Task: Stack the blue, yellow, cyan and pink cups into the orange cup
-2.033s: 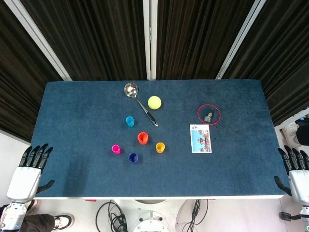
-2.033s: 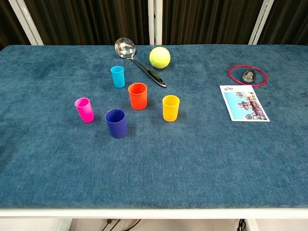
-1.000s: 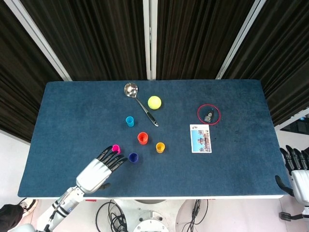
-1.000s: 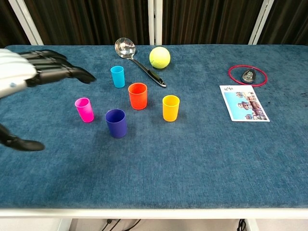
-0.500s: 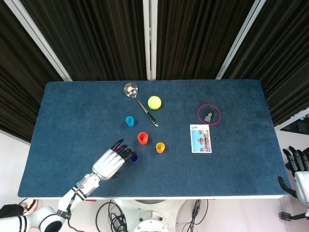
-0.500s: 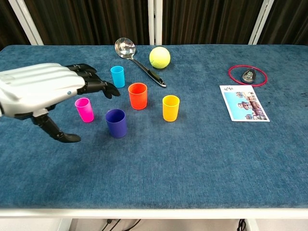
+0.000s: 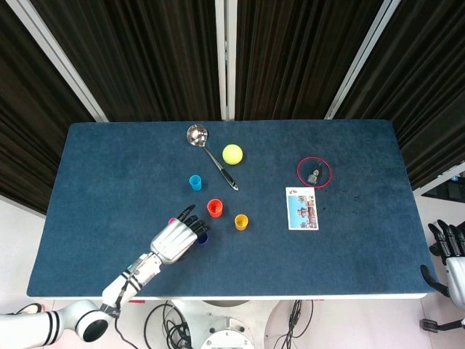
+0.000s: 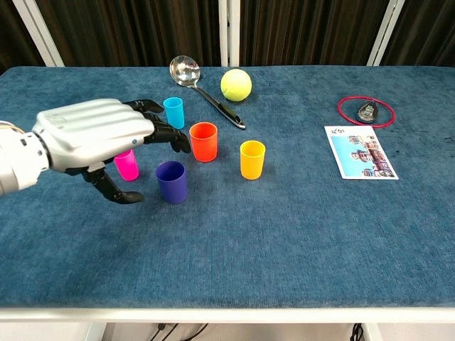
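Over the preceding two seconds we brought the left hand (image 8: 96,135) from its rest position off the near-left table corner to a position over the cup cluster. Half a second earlier it was further left and higher; it then stood above the pink cup (image 8: 126,165), with its fingers (image 8: 165,131) spread wide and holding nothing. The thumb hung below the palm, just left of the blue cup (image 8: 171,181). We judged this to be the approach for a first grasp, most likely on the blue cup; no cup had yet been lifted or nested.

The orange cup (image 8: 203,141) stood just beyond the fingertips, to their right. The cyan cup (image 8: 173,113) stood just past the fingertips on the far side. The yellow cup (image 8: 252,159) lay further right, well clear of the fingers.

The right hand (image 7: 452,265) stayed off the near-right table edge, fingers apart and empty.

Clearance was tight: the pink cup sat under the palm and could be tipped during closure. Open cloth lay on the near side of the thumb, towards the table (image 8: 284,249) edge. The ladle (image 8: 202,87) and ball (image 8: 235,84) lay beyond the fingertips, apart from the cups.
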Controlling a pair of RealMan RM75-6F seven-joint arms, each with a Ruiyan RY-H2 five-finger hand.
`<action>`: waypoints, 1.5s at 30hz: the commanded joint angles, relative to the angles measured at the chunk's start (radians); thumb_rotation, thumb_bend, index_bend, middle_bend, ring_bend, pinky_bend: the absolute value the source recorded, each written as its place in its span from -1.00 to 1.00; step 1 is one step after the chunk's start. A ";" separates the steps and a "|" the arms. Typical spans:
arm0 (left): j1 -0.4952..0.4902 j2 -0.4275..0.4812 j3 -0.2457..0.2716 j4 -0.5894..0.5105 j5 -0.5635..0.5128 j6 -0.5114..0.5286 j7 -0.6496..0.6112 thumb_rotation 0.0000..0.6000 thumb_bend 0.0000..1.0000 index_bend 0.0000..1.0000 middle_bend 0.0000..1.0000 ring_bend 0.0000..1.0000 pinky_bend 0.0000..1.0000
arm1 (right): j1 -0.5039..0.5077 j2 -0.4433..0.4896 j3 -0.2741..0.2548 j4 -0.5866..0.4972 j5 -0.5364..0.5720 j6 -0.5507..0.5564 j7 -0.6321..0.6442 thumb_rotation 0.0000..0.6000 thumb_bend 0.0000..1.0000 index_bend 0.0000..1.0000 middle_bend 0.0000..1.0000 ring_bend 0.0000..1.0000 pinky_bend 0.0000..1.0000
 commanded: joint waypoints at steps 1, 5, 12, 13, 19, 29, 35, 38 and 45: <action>-0.011 -0.012 0.006 0.015 0.000 0.003 0.001 1.00 -0.53 -0.50 -0.51 -0.58 -1.00 | -0.001 0.000 0.001 0.005 0.003 -0.001 0.007 1.00 -0.45 -1.00 -1.00 -1.00 -1.00; -0.026 -0.024 0.014 0.037 0.009 0.009 -0.006 1.00 -0.52 -0.45 -0.47 -0.54 -0.99 | -0.001 0.001 0.003 0.011 0.006 -0.002 0.018 1.00 -0.44 -1.00 -1.00 -1.00 -1.00; -0.049 -0.043 0.026 0.070 0.014 0.009 -0.023 1.00 -0.51 -0.37 -0.40 -0.43 -0.99 | -0.002 -0.001 0.003 0.018 0.007 -0.004 0.026 1.00 -0.44 -1.00 -1.00 -1.00 -1.00; -0.052 -0.046 0.027 0.073 0.015 0.010 -0.026 1.00 -0.51 -0.36 -0.40 -0.42 -0.99 | -0.002 -0.002 0.003 0.018 0.007 -0.004 0.026 1.00 -0.44 -1.00 -1.00 -1.00 -1.00; -0.071 -0.061 0.027 0.096 0.015 0.013 -0.042 1.00 -0.49 -0.33 -0.36 -0.35 -0.98 | -0.003 -0.002 0.002 0.024 0.011 -0.009 0.030 1.00 -0.43 -1.00 -1.00 -1.00 -1.00; -0.093 -0.068 0.029 0.113 -0.010 0.008 -0.047 1.00 -0.43 -0.26 -0.26 -0.20 -0.95 | 0.000 -0.011 0.000 0.035 0.012 -0.021 0.033 1.00 -0.43 -1.00 -1.00 -1.00 -1.00; -0.101 -0.071 0.032 0.118 -0.015 0.017 -0.050 1.00 -0.39 -0.16 -0.16 -0.10 -0.90 | 0.000 -0.012 0.001 0.038 0.014 -0.022 0.036 1.00 -0.43 -1.00 -1.00 -1.00 -1.00; -0.103 -0.074 0.035 0.122 -0.002 0.033 -0.051 1.00 -0.38 -0.07 -0.08 -0.06 -0.87 | 0.000 -0.013 0.001 0.039 0.014 -0.020 0.038 1.00 -0.42 -1.00 -1.00 -1.00 -1.00; -0.110 -0.041 0.020 0.063 0.026 0.077 -0.043 1.00 -0.38 -0.05 -0.07 -0.02 -0.86 | -0.001 -0.014 0.004 0.043 0.014 -0.016 0.043 1.00 -0.42 -1.00 -1.00 -1.00 -1.00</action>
